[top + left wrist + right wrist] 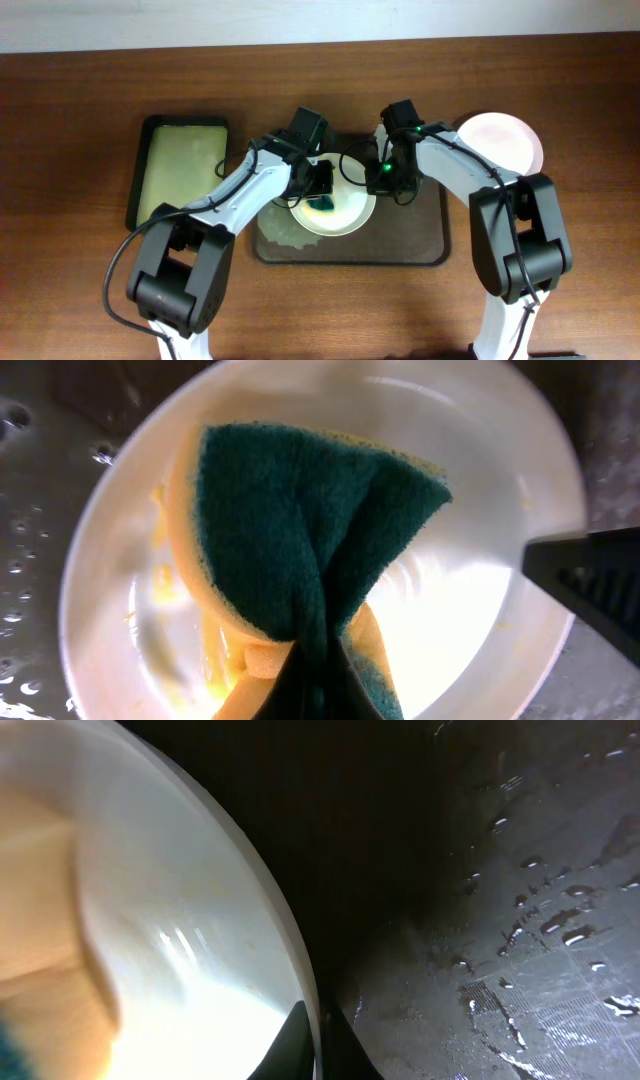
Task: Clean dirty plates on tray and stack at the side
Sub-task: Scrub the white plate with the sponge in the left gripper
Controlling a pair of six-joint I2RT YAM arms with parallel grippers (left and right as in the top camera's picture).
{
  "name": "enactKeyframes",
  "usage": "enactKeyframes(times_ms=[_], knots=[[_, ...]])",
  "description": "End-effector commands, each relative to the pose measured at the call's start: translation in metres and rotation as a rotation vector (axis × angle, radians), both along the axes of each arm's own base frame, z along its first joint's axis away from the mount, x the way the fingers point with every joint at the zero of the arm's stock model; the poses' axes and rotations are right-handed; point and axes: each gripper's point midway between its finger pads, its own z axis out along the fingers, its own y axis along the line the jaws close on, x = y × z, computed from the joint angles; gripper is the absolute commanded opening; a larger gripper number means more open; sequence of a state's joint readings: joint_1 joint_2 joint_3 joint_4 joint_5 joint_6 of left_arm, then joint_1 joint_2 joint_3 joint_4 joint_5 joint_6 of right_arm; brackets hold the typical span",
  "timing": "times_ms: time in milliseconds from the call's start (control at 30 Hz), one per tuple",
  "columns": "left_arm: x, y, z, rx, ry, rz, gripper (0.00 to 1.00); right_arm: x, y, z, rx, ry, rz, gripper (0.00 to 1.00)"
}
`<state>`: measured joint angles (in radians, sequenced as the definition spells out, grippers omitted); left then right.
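Two dark fingers of the left gripper (322, 685) are closed tight on a sponge (300, 530), pinching it into a fold so the green scouring face fans out above them and the yellow foam shows at its edges. The sponge presses into the bowl of a round, shallow white plate (480, 480). The side of the plate beside the sponge carries faint yellow smears (160, 585), while the opposite side is clean and glossy with a bright glare. At that clean side the right gripper (318, 1045) is clamped on the plate, one finger inside the rim and one outside with the thin white edge between them. Whether the plate lies flat or is tipped cannot be told. Under it is the dark brown tray (560, 950), its floor wet and beaded with droplets (20, 510). From overhead the plate sits near the middle of the tray, slightly toward the left arm's side, with both grippers meeting over it. Farther off, a second plate (500, 140), white with a pinkish cast, rests on the wooden table (100, 300) just beyond the tray's far right corner. A black tray (185, 165) with yellowish-green lining lies apart from the brown tray, on the left.
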<state>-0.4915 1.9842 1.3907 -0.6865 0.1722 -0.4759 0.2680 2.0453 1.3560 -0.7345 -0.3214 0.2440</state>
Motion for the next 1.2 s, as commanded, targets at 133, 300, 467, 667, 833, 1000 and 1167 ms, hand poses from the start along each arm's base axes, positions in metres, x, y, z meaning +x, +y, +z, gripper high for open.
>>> enactKeyframes(times_ms=[133,300,467,667,833,1000,1167], knots=[[-0.004,-0.012,-0.025,-0.011,0.038,-0.017,0.0,-0.004,-0.003,-0.017,-0.004,0.047,-0.014,0.04],[0.0,0.029,-0.052,0.209,0.029,0.027,0.0,-0.004,-0.003,-0.017,-0.004,0.048,-0.014,0.04],[0.015,0.121,-0.031,0.622,-0.049,0.135,0.0,-0.004,-0.003,-0.017,-0.004,0.047,-0.014,0.04],[0.049,0.117,0.031,0.63,-0.127,0.173,0.0,-0.004,-0.003,-0.017,-0.004,0.048,-0.014,0.04],[0.029,0.031,0.023,0.15,0.052,0.067,0.0,-0.004,-0.003,-0.017,-0.004,0.047,-0.014,0.04],[0.006,-0.008,0.004,0.025,0.145,-0.062,0.0,-0.005,-0.003,-0.017,-0.004,0.05,-0.014,0.04],[-0.023,-0.005,-0.034,0.103,0.207,-0.095,0.0,-0.004,-0.003,-0.017,-0.003,0.046,-0.014,0.04]])
